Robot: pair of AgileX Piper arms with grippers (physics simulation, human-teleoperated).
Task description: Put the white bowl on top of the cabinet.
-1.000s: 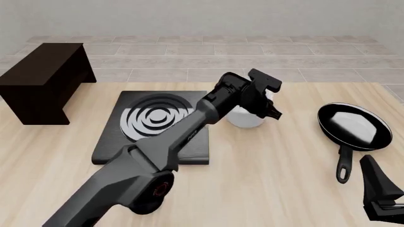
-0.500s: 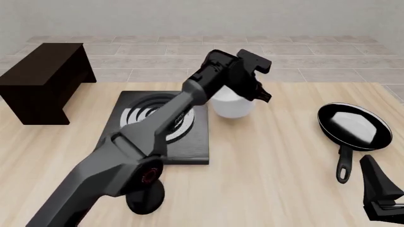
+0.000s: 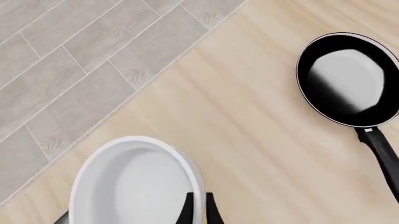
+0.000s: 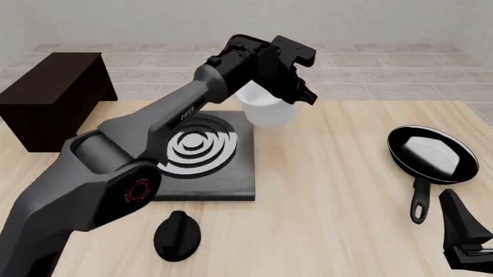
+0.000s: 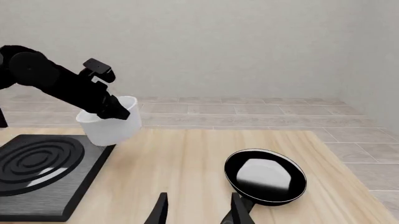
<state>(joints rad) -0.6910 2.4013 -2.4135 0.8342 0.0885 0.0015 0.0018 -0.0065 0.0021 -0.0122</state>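
Note:
The white bowl (image 4: 266,109) hangs in the air above the far right corner of the stove plate, well off the table. My left gripper (image 4: 297,97) is shut on its right-hand rim. In the left wrist view the two dark fingertips (image 3: 187,211) pinch the wall of the white bowl (image 3: 131,182) between them. The dark brown cabinet (image 4: 52,98) stands at the far left of the table with nothing on its flat top. My right gripper (image 5: 196,212) rests low at the near right, open and holding nothing. From there the white bowl (image 5: 111,122) shows in the left arm's grip.
A flat black stove plate (image 4: 193,156) with rings lies under the left arm. A black knob-like piece (image 4: 177,234) sits on the table in front of it. A black frying pan (image 4: 430,153) lies at the right, handle toward me, close to the right gripper (image 4: 466,242).
The left arm has lifted the white bowl off the table and carried it up and to the left, from beside the stove plate to above its far right corner. The right arm is still.

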